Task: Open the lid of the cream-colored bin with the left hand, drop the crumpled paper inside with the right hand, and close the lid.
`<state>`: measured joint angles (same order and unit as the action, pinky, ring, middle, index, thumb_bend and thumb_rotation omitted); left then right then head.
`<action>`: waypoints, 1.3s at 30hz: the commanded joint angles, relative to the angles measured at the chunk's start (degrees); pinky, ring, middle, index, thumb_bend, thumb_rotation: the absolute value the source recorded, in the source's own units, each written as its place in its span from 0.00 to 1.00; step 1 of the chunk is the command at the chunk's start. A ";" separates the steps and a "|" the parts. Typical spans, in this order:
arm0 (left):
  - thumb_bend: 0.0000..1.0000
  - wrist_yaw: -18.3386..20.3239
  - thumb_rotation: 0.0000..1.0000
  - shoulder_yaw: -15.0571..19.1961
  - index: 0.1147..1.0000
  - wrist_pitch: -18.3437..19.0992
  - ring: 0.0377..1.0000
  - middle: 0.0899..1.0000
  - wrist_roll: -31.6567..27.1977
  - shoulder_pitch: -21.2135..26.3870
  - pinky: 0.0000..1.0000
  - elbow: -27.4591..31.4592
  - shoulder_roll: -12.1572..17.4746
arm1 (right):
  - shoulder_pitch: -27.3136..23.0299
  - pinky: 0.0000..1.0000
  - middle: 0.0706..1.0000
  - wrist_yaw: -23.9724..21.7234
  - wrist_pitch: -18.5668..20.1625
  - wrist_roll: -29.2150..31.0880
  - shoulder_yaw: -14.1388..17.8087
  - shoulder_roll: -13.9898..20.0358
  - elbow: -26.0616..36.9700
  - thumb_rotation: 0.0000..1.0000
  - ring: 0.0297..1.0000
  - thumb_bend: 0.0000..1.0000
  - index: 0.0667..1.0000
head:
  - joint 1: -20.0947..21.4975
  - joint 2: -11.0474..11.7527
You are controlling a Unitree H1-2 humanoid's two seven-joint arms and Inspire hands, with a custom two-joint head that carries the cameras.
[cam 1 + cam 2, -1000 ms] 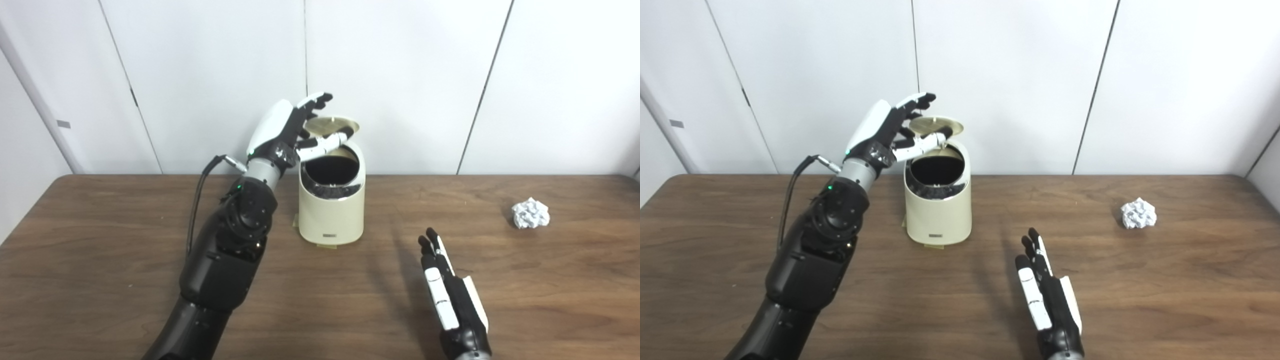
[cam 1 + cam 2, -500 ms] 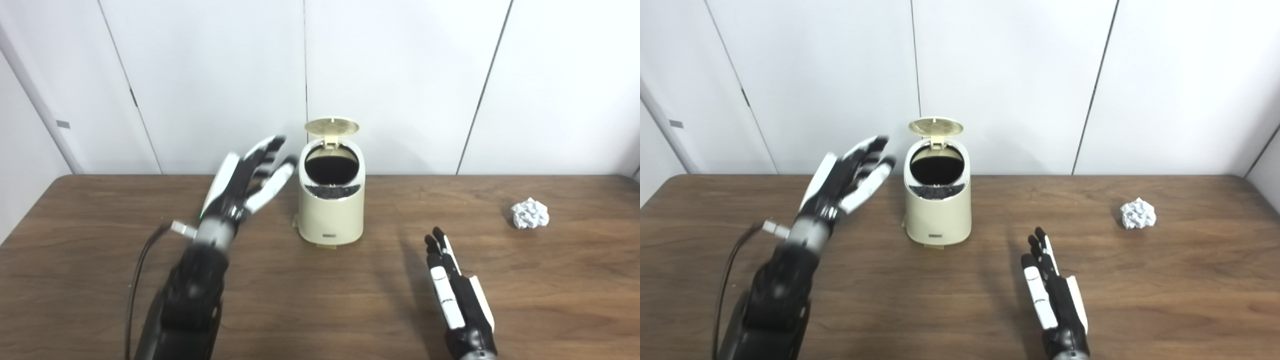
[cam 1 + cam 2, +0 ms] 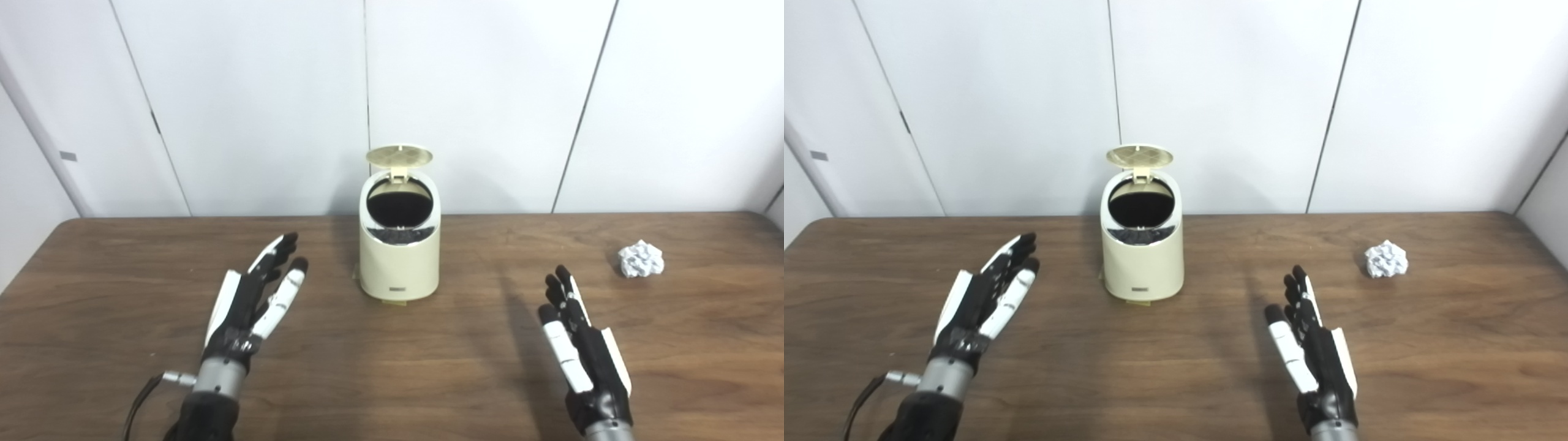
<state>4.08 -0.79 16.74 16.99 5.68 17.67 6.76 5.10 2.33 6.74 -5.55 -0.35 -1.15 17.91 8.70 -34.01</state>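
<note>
Bin [image 3: 399, 257] sits mid table, lid [image 3: 399, 156] up, hole open. Paper ball [image 3: 640, 259] lies far right, well apart from bin. Our left hand [image 3: 254, 300] empty, fingers spread. Our right hand [image 3: 582, 349] empty, fingers straight. We reach right, scoop ball gently, no squashing, no bumping bin.

— What is different from a second ago?
— The left hand [image 3: 254, 303] is no longer up at the lid [image 3: 399, 155] of the cream-colored bin [image 3: 399, 248]; it now sits low over the table [image 3: 110, 294], well apart from the bin, fingers spread and empty.
— And the lid?
— It now stands raised with nothing touching it.
— The other side?
— The right hand [image 3: 582, 352] is a little farther forward, open as before. The camera has also shifted slightly.
</note>
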 commanded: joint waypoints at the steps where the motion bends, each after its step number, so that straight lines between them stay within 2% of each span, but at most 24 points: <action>1: 0.54 -1.10 0.81 1.03 0.94 -2.05 0.92 0.90 -1.76 0.57 0.91 1.61 -0.25 | -2.22 0.94 0.95 1.42 -0.50 -4.17 0.49 1.59 1.81 0.58 0.95 0.70 0.97 | 0.97 -0.28; 5: 0.53 -0.78 0.76 2.47 0.95 -2.14 0.90 0.90 -5.27 -0.88 0.85 1.44 -0.72 | -4.74 0.90 0.92 3.59 1.75 -9.98 2.53 4.20 0.75 0.44 0.91 0.76 0.94 | 4.70 -0.80; 9: 0.54 -0.65 0.75 2.94 0.95 -2.18 0.91 0.90 -6.21 -1.65 0.87 1.45 -0.17 | -7.23 0.89 0.91 3.73 4.29 -12.85 4.11 7.06 0.06 0.33 0.91 0.77 0.92 | 8.67 -0.87; 11: 0.51 -0.54 0.71 3.60 0.96 -2.47 0.92 0.91 -7.40 -1.47 0.89 1.04 0.08 | -9.19 0.85 0.89 3.44 8.05 -13.94 4.94 7.81 1.10 0.32 0.88 0.79 0.90 | 11.33 -0.59; 14: 0.50 -0.83 0.71 4.53 0.96 -2.51 0.92 0.91 -8.21 -0.79 0.88 0.24 0.66 | -12.13 0.85 0.89 3.10 11.78 -14.54 5.92 8.92 1.50 0.28 0.88 0.78 0.90 | 14.80 -0.21; 16: 0.51 -0.86 0.71 5.00 0.96 -2.18 0.93 0.91 -8.49 -0.41 0.90 0.03 0.96 | -13.76 0.84 0.88 2.98 12.46 -15.26 6.18 10.14 0.73 0.25 0.88 0.78 0.89 | 16.46 -0.07; 19: 0.53 -0.91 0.71 5.50 0.96 -1.10 0.94 0.92 -8.87 0.08 0.98 0.40 1.05 | -16.05 0.78 0.88 2.78 14.39 -18.02 5.79 12.26 -0.22 0.26 0.86 0.81 0.89 | 19.10 0.36; 22: 0.52 -0.90 0.71 5.76 0.97 -0.23 0.94 0.93 -8.93 0.20 0.96 0.87 1.03 | -17.96 0.79 0.87 3.04 15.31 -20.05 5.33 13.82 -1.01 0.23 0.85 0.83 0.89 | 22.08 0.79; 24: 0.49 -0.79 0.73 5.53 0.97 1.03 0.94 0.93 -8.16 0.09 0.94 1.58 1.36 | -19.22 0.75 0.87 2.84 16.24 -22.36 4.64 15.28 -1.50 0.20 0.84 0.83 0.89 | 23.67 1.06; 28: 0.44 -0.41 0.74 5.60 0.95 1.76 0.93 0.92 -8.10 -0.32 0.92 2.36 2.13 | -21.98 0.68 0.87 1.56 18.72 -26.42 3.60 18.88 -3.73 0.21 0.80 0.83 0.90 | 26.31 1.41; 34: 0.49 -0.74 0.74 5.85 0.92 2.27 0.92 0.92 -7.52 -0.38 0.88 1.99 3.07 | -25.47 0.78 0.90 -0.89 20.15 -29.58 4.34 21.87 -8.12 0.18 0.88 0.84 0.88 | 27.58 1.46; 37: 0.51 -0.78 0.74 5.68 0.92 2.79 0.91 0.90 -7.10 -0.50 0.87 2.27 3.39 | -27.23 0.81 0.88 -3.55 20.16 -31.97 3.93 24.58 -10.50 0.18 0.89 0.86 0.87 | 27.10 1.15; 39: 0.52 -0.69 0.73 5.65 0.92 2.79 0.90 0.88 -7.15 -0.59 0.85 2.48 3.47 | -28.23 0.86 0.87 -6.16 20.17 -34.57 3.30 26.52 -11.73 0.18 0.91 0.87 0.85 | 26.67 0.89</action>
<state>4.07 4.85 20.58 9.48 3.24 18.32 9.44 -19.94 -2.70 26.96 -37.80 2.63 22.50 5.22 35.33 -33.05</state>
